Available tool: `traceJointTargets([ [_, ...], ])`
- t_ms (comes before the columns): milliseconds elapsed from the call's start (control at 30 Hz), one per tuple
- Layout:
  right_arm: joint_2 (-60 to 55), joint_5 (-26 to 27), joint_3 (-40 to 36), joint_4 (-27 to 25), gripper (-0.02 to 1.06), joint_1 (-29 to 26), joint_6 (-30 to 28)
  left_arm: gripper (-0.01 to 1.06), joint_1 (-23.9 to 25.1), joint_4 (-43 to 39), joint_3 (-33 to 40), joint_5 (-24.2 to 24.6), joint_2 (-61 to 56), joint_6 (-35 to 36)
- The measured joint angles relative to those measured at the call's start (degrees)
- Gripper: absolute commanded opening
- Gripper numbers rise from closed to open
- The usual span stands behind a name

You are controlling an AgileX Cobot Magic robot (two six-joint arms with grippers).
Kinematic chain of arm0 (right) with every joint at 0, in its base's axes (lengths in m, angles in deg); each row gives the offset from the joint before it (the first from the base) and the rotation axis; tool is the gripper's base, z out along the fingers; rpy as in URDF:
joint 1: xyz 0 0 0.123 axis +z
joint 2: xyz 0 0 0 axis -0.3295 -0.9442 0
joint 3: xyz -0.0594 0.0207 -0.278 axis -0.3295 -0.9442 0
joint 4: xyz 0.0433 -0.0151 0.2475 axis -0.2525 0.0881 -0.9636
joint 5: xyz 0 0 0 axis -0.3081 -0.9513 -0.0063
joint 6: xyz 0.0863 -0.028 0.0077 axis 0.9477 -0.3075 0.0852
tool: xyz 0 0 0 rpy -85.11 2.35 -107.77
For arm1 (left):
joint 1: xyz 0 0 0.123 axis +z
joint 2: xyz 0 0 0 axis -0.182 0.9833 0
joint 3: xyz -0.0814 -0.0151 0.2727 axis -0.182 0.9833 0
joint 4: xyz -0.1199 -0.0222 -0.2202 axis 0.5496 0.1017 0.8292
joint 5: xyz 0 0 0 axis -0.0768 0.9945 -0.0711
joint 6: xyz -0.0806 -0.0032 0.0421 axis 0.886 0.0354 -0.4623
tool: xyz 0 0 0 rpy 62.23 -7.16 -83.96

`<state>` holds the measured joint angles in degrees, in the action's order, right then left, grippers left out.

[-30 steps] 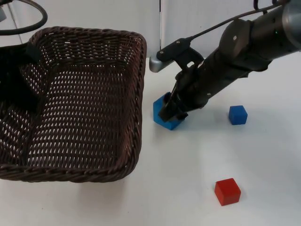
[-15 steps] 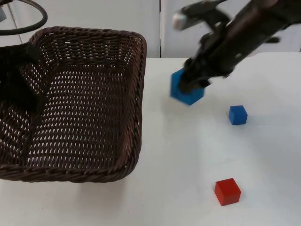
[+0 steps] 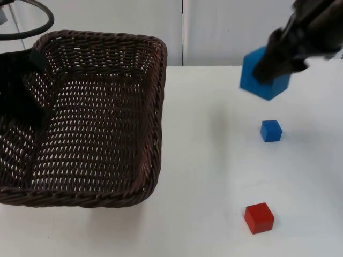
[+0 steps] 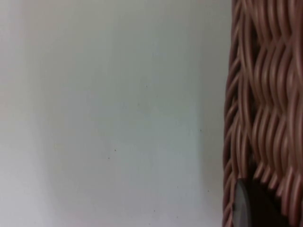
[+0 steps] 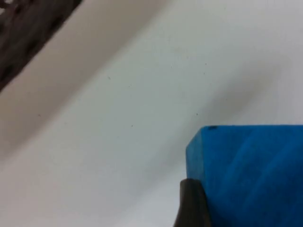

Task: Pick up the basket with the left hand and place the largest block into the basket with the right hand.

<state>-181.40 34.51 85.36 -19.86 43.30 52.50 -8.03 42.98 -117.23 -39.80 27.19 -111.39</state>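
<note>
A large dark wicker basket (image 3: 91,115) fills the left of the top view, and my left gripper (image 3: 24,88) is shut on its left rim. The woven basket wall (image 4: 265,104) stands beside a black fingertip (image 4: 248,205) in the left wrist view. High at the upper right, my right gripper (image 3: 273,64) is shut on the largest blue block (image 3: 256,80), which hangs tilted well above the table. That blue block (image 5: 251,175) is close up against a fingertip (image 5: 191,205) in the right wrist view.
A small blue block (image 3: 270,130) lies on the white table (image 3: 214,176) at the right. A red block (image 3: 259,218) sits nearer the front edge. The grey partition wall (image 3: 214,27) closes off the back.
My right gripper has lifted the largest blue block off the table and carried it up and to the right, away from the basket. The basket and left arm have stayed put.
</note>
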Motion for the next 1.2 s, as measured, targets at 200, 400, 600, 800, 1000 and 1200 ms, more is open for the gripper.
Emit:
traceJointTargets([
  [200,9.4,-1.5,-3.1,0.0,0.0,0.0,1.4,0.0,0.0,0.0,0.0,0.1,0.0,0.0],
  [400,17.0,-5.3,-3.6,0.2,0.0,0.0,2.2,0.0,0.0,0.0,0.0,0.1,0.0,0.0],
  [600,19.4,-7.4,-3.6,0.2,0.0,0.0,4.0,0.0,0.0,0.0,0.0,0.1,0.0,0.0],
  [800,19.4,-8.5,-3.6,0.2,0.0,0.0,4.5,0.0,0.0,0.0,0.0,0.1,0.0,0.0],
  [1000,19.4,-8.6,-3.6,-0.1,0.0,0.0,4.5,0.0,0.0,0.0,0.0,0.1,0.0,0.0],
  [1200,19.4,-8.6,-3.6,-1.0,0.0,0.1,4.6,0.0,0.0,0.0,0.0,0.1,0.0,0.0],
])
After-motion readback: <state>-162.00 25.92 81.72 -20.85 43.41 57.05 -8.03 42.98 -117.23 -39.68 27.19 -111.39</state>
